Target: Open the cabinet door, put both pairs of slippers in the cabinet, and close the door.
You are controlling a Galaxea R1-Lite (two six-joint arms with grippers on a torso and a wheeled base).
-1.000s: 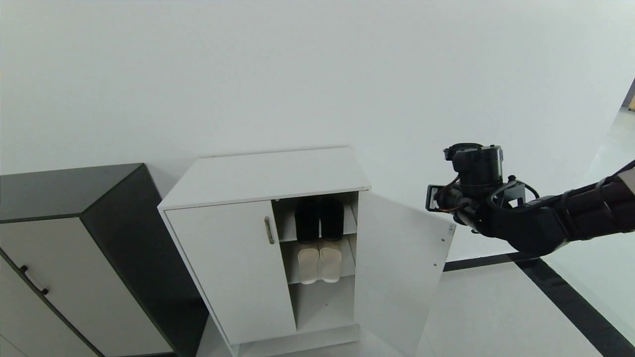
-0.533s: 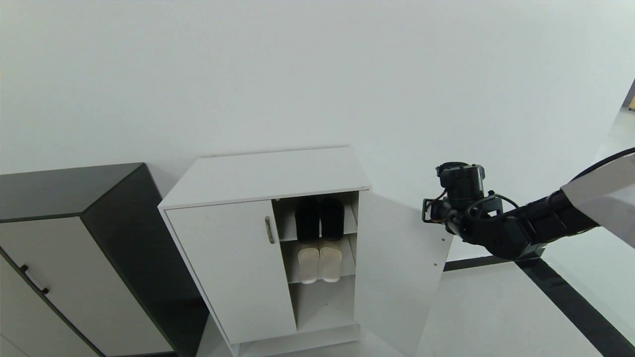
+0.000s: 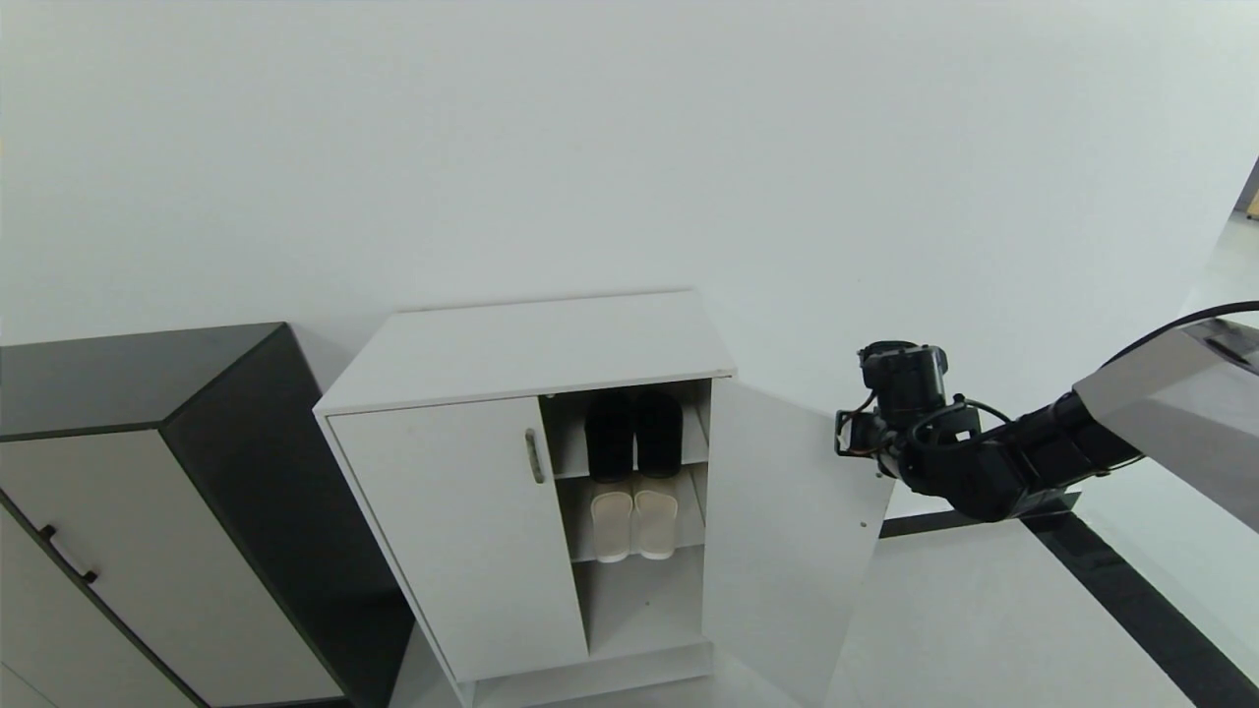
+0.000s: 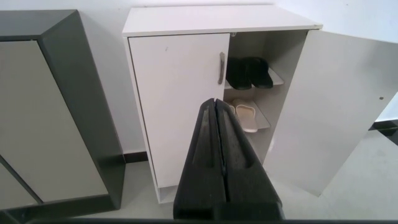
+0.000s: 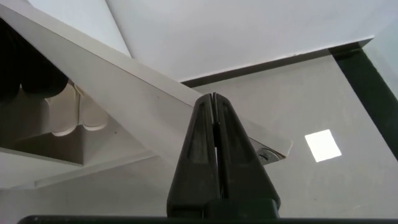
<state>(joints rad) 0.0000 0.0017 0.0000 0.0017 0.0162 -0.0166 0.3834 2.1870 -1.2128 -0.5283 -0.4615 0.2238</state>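
Right pincer (image 5: 214, 102) closed, holding nothing, fingers pressed together, set at the outer side of the open right door (image 3: 787, 531) near its upper free edge; can't tell if it touches the panel. Left pincer (image 4: 216, 106) also closed and empty, held back in front of the white cabinet (image 3: 521, 344), well apart from it. Both pairs are inside: black slippers (image 3: 634, 433) on the top shelf, cream slippers (image 3: 634, 521) on the shelf below, bottom compartment bare. Left door (image 3: 462, 531) is shut, its handle (image 3: 533, 455) beside the gap. Dark cabinet (image 3: 98, 374) stands just beside, on the robot's left. Step in hand looks like the last one: closing the door. To do it well, push with the closed fingers on the outer face close to the free edge, far from the hinge, for leverage. Follow the door's arc rather than a straight line so the tips don't slide off. Slow down near the end. The cream pair seems to reach the shelf front, so watch that the door doesn't catch it. Finish flush with the left door.
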